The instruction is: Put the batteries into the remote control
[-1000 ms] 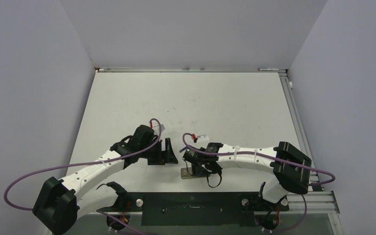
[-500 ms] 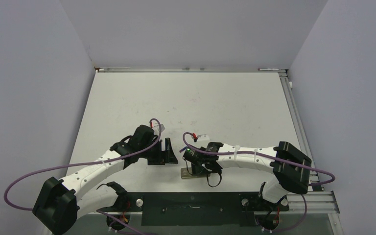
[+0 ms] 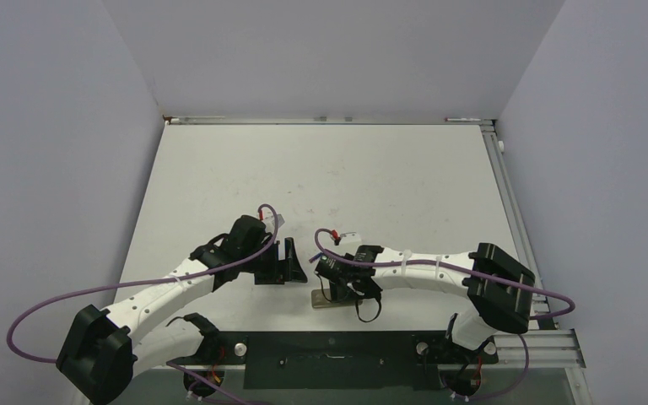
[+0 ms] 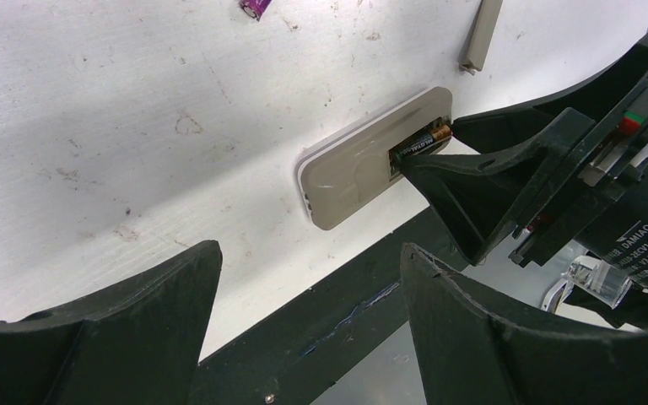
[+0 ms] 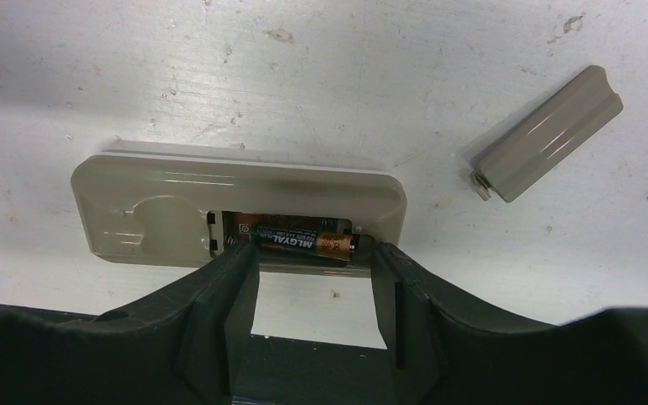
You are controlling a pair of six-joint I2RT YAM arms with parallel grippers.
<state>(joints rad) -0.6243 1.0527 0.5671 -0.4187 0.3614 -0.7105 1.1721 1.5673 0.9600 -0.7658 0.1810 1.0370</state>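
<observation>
The remote control lies back up near the table's front edge, its battery recess open. A brownish-gold and black battery rests in the recess. My right gripper stands open over it, one fingertip just past each end of the battery, with a small gap at the gold end. The purple battery lies loose on the table farther off. My left gripper is open and empty, a short way left of the remote. In the top view the right gripper covers most of the remote.
The beige battery cover lies on the table to the right of the remote, also seen in the left wrist view as the cover. A black rail runs along the near table edge just in front of the remote.
My right gripper's jaws have eased apart slightly around the battery. Both arms stay where they were.
</observation>
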